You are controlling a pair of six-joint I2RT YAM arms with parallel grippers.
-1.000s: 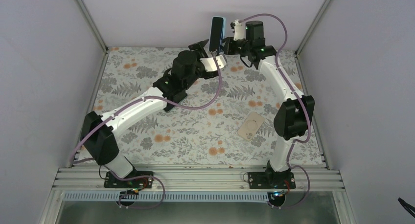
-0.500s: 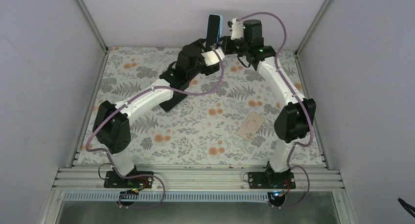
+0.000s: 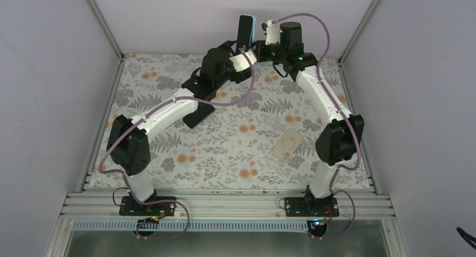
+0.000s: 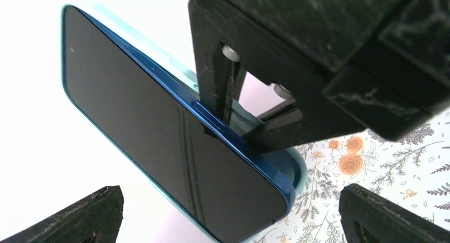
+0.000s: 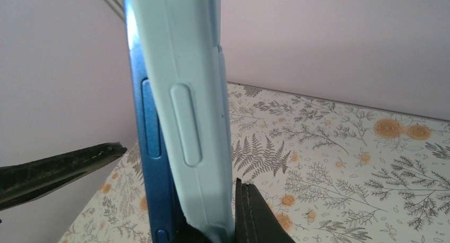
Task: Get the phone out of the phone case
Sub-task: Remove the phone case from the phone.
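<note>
Blue phone (image 3: 245,28) in its pale case (image 5: 196,121) stands upright, top centre. Right tool (image 3: 253,47) pinches its lower end; left tool (image 3: 236,56) is spread wide beside it. Tan pad (image 3: 287,143) lies lower right.

High rear overview; both wrist views close on the phone (image 4: 159,147)

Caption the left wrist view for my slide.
Right gripper, jaws shut, holds the dark-screened phone in its pale blue case, facing the left gripper's open jaws.
</note>
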